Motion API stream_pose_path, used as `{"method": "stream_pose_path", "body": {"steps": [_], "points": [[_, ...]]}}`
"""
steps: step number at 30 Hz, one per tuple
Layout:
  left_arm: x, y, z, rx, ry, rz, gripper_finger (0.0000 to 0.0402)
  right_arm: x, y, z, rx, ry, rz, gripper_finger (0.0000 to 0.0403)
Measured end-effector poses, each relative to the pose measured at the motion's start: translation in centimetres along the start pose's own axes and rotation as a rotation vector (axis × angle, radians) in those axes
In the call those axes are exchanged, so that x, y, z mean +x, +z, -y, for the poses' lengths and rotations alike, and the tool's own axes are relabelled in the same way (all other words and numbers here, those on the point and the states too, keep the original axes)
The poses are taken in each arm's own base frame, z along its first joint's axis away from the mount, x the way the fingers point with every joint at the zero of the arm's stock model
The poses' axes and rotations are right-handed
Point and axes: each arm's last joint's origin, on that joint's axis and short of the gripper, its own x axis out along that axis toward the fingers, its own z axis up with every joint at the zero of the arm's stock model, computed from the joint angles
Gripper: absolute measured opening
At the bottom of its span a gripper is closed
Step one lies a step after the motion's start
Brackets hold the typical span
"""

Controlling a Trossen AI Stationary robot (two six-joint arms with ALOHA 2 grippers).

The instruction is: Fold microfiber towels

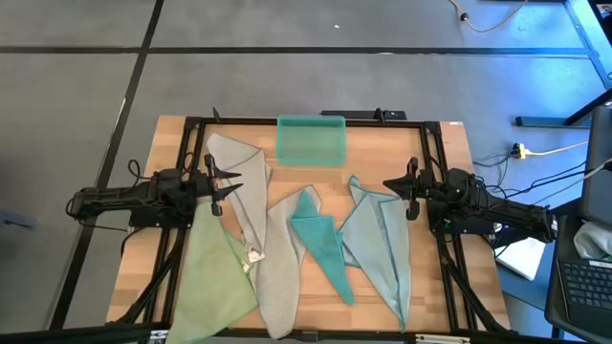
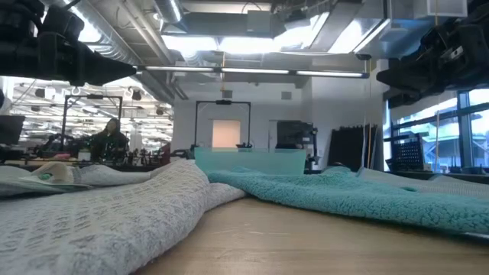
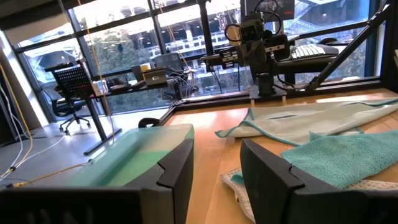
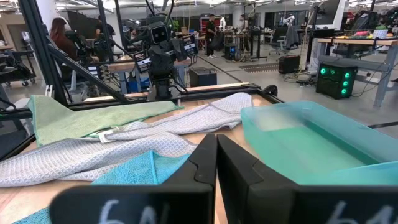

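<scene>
Grey floor [image 1: 287, 24] surrounds the table; an office chair [image 3: 71, 93] stands before large windows [image 3: 124, 43].

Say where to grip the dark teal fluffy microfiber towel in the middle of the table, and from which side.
Probably best to take the dark teal fluffy microfiber towel at its pointed near tip, coming straight down from above. That narrow tail lies flat on bare wood, clear of the other cloths, whereas its upper part rests on the light grey waffle-weave towel.

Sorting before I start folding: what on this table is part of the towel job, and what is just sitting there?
Part of the job:
- grey towel
- green towel
- teal towel
- pale blue towel
- left gripper, open, empty, raised at the left edge
- right gripper, shut, empty, raised at the right edge

Just sitting there:
- plastic bin at the far edge
</scene>
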Motion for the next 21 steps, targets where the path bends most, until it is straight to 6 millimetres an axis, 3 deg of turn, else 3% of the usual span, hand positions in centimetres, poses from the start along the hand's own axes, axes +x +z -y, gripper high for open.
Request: {"method": "stream_pose_path", "body": {"steps": [21], "points": [[0.0,0.0,0.0,0.0,0.0,0.0,0.0124,-0.01,-0.01,0.08,0.0,-0.008,0.0,0.0015]]}}
